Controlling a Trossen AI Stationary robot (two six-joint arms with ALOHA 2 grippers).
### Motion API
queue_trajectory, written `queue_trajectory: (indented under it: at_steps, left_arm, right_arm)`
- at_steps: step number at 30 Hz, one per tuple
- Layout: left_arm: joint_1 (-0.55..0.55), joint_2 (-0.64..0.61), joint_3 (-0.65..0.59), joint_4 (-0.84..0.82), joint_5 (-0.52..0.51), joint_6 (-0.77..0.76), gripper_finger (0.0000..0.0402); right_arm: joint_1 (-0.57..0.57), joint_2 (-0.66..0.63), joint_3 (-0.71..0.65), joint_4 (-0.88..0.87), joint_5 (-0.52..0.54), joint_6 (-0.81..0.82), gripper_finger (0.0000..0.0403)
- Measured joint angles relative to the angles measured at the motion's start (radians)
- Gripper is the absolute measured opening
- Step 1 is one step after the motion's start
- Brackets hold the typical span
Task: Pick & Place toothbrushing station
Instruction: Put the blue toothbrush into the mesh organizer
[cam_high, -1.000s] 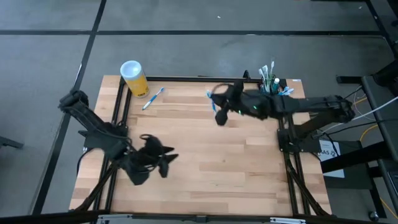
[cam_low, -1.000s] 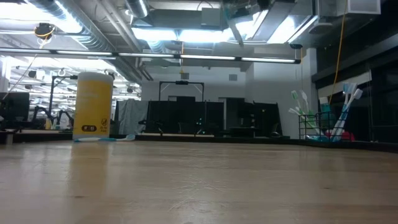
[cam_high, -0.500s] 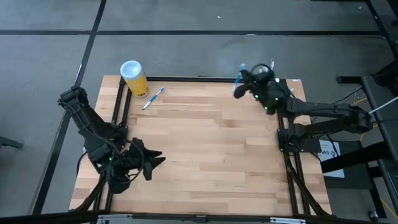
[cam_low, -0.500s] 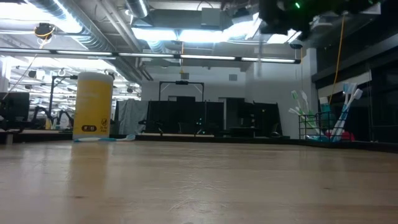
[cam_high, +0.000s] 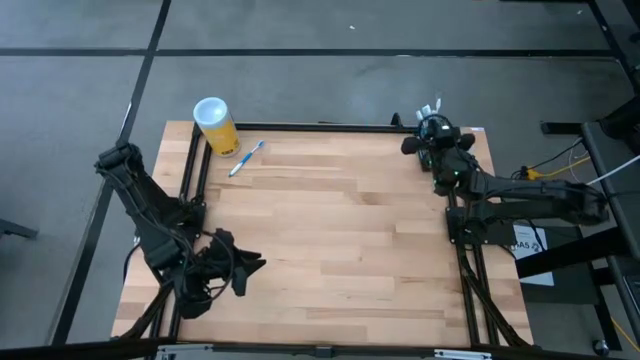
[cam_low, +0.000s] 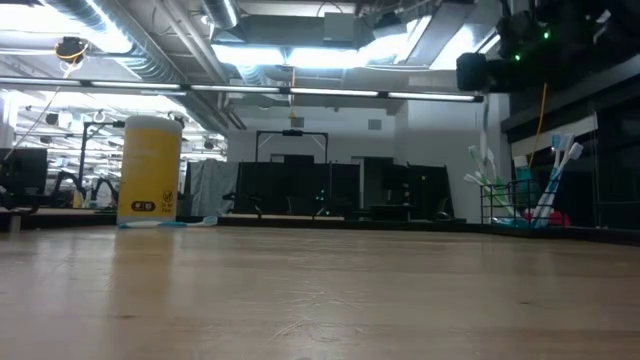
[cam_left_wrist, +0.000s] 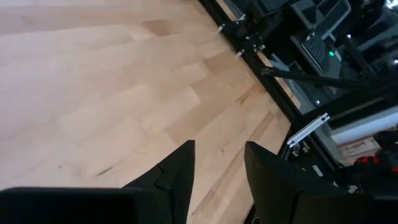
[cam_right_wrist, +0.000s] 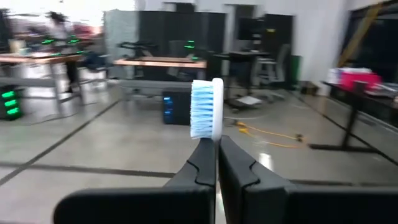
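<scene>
Right fingers (cam_right_wrist: 216, 163) clamp a toothbrush (cam_right_wrist: 205, 117) above the station (cam_high: 447, 137); left fingers (cam_left_wrist: 217, 168) apart

**Toothbrush held upright against a workshop backdrop**

The right gripper (cam_right_wrist: 216, 163) has its two dark fingers (cam_right_wrist: 200, 163) pressed together on a white toothbrush (cam_right_wrist: 207, 118), whose head stands upright above the fingertips, the pale blue bristles facing sideways. Beyond it lies a large room with a grey concrete floor (cam_right_wrist: 93, 149), a wooden-topped workbench (cam_right_wrist: 158, 62), dark cabinets along the far wall, and a yellow cable (cam_right_wrist: 273, 134) trailing across the floor. Everything in the background is blurred.
</scene>
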Motion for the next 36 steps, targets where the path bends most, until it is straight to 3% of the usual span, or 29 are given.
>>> queue_trajectory:
  at_steps: [7,13,28,36]
  left_arm:
    - [0.0,0.01,0.0,0.008,0.001,-0.037,0.0134]
    - [0.002,0.01,0.0,0.007,-0.001,-0.036,0.0134]
    - [-0.015,0.01,0.0,0.008,0.003,-0.035,0.0134]
    - [-0.04,0.01,0.0,0.022,-0.001,-0.052,0.0134]
  right_arm:
    - [-0.032,-0.046,-0.042,0.042,0.135,-0.08,0.0]
    - [-0.064,-0.075,-0.043,0.029,0.182,-0.167,0.0]
    - [-0.145,-0.092,-0.165,0.029,0.136,-0.047,0.0]
    - [-0.133,-0.092,-0.249,0.026,0.074,0.037,0.0014]
